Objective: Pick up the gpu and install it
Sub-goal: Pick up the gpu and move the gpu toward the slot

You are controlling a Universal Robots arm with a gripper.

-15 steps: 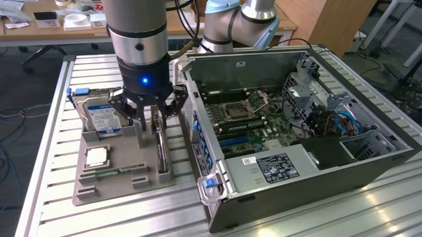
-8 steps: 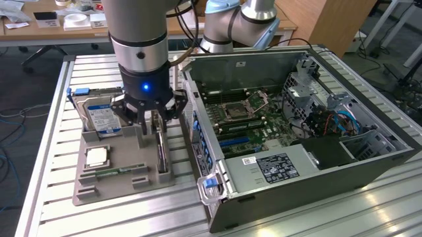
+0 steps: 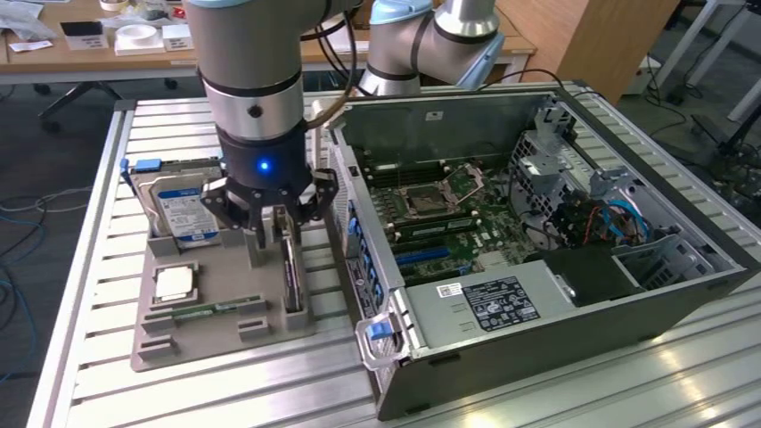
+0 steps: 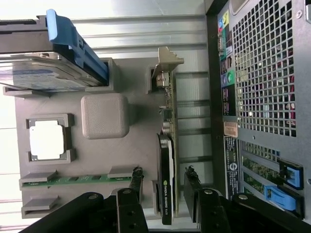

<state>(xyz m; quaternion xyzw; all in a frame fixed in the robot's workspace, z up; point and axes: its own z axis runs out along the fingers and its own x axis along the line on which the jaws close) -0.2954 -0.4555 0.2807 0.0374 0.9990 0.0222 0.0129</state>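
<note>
Wrist view puts the gripper (image 4: 164, 171) astride the gpu (image 4: 166, 155), its fingers (image 4: 137, 177) spread with a gap on each side of the card and grasping nothing. The gpu stands on edge in a slot of the grey holder tray (image 4: 138, 87), which also carries a RAM stick (image 4: 73, 179), a CPU (image 4: 47, 140) and a hard drive (image 4: 43, 73). Just beside the tray lies the open computer case (image 3: 571, 294).
</note>
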